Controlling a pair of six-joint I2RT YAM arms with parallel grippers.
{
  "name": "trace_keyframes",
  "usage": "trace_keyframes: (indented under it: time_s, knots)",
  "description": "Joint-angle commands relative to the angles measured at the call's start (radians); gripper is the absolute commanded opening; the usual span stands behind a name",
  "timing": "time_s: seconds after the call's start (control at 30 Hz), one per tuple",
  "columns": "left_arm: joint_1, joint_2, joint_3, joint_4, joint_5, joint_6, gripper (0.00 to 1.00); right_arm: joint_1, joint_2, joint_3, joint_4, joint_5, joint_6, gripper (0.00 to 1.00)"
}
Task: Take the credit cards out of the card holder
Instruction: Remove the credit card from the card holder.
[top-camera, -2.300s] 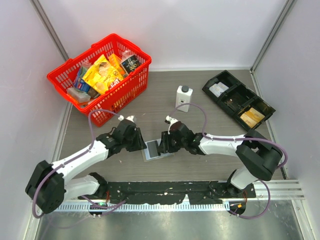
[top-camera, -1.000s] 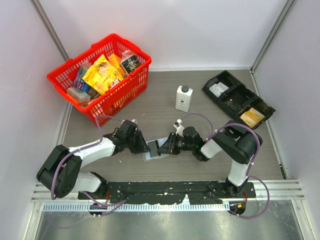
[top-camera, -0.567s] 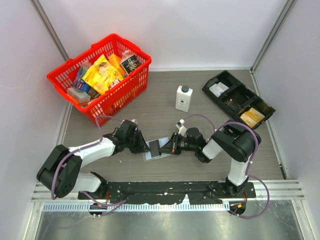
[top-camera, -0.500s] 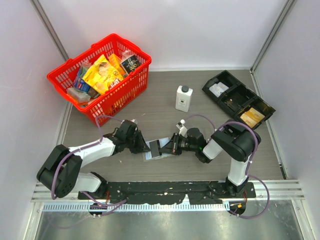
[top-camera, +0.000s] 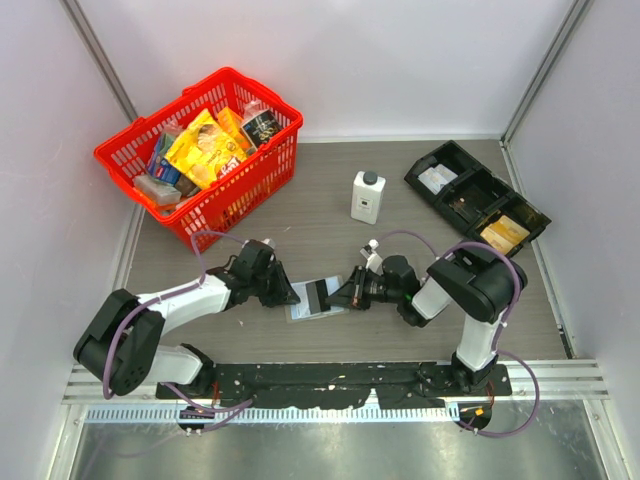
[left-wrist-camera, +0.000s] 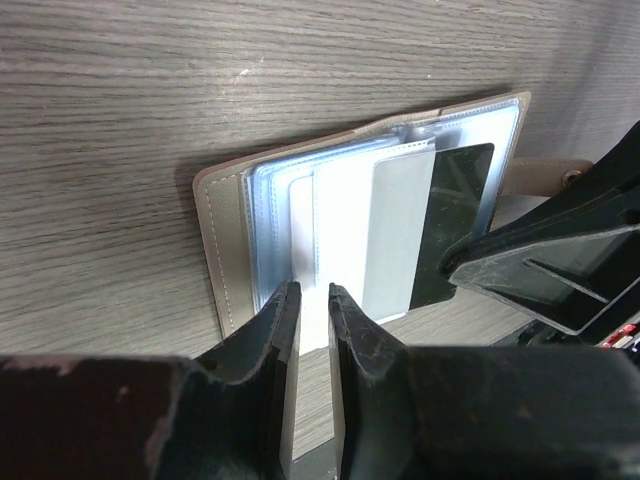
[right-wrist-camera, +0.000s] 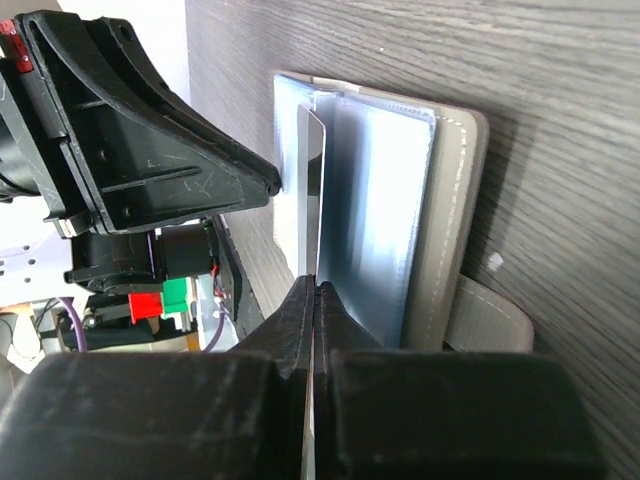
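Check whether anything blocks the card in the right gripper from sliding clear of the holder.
Nothing visible does. The right gripper is shut on one card, partly out of the open card holder. The left gripper sits at the holder's opposite side, off the card's way out.

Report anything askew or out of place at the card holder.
One credit card juts partway out of the open card holder, tilted up rather than flat, pinched by the right gripper. The left gripper sits slightly open at the holder's left part. Nothing looks spilled or damaged.
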Motion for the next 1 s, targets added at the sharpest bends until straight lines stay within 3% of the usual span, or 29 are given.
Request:
trace_keyframes:
  time_s: [0.0, 0.2, 0.27, 0.4, 0.47, 0.63, 0.7, 0.77, 0.87, 0.97]
  knots:
    - [0.004, -0.023, 0.016, -0.017, -0.004, 0.016, 0.22, -0.023, -0.098, -0.012, -0.091, 0.002, -0.062, 0.01]
    - [0.021, -0.061, 0.058, -0.046, -0.011, 0.029, 0.32, -0.023, -0.351, 0.088, -0.654, 0.129, -0.355, 0.01]
    - [0.032, -0.074, 0.081, -0.063, -0.001, 0.033, 0.43, -0.021, -0.407, 0.137, -0.787, 0.160, -0.416, 0.01]
    - [0.044, -0.112, 0.145, -0.125, 0.009, 0.036, 0.76, -0.023, -0.500, 0.201, -1.008, 0.214, -0.498, 0.01]
    - [0.047, -0.133, 0.180, -0.159, 0.003, 0.036, 0.85, -0.023, -0.543, 0.235, -1.086, 0.246, -0.532, 0.01]
    - [0.050, -0.164, 0.288, -0.233, 0.005, 0.003, 0.91, -0.001, -0.608, 0.329, -1.263, 0.330, -0.622, 0.01]
    - [0.050, -0.169, 0.335, -0.270, -0.039, -0.060, 0.81, 0.026, -0.634, 0.373, -1.320, 0.379, -0.679, 0.01]
    - [0.052, -0.172, 0.374, -0.311, -0.064, -0.090, 0.80, 0.070, -0.648, 0.418, -1.366, 0.459, -0.729, 0.01]
    - [0.052, -0.172, 0.412, -0.319, -0.046, -0.085, 0.93, 0.161, -0.654, 0.483, -1.418, 0.629, -0.786, 0.01]
    - [0.050, -0.163, 0.454, -0.391, -0.040, -0.114, 0.96, 0.238, -0.660, 0.530, -1.428, 0.755, -0.858, 0.01]
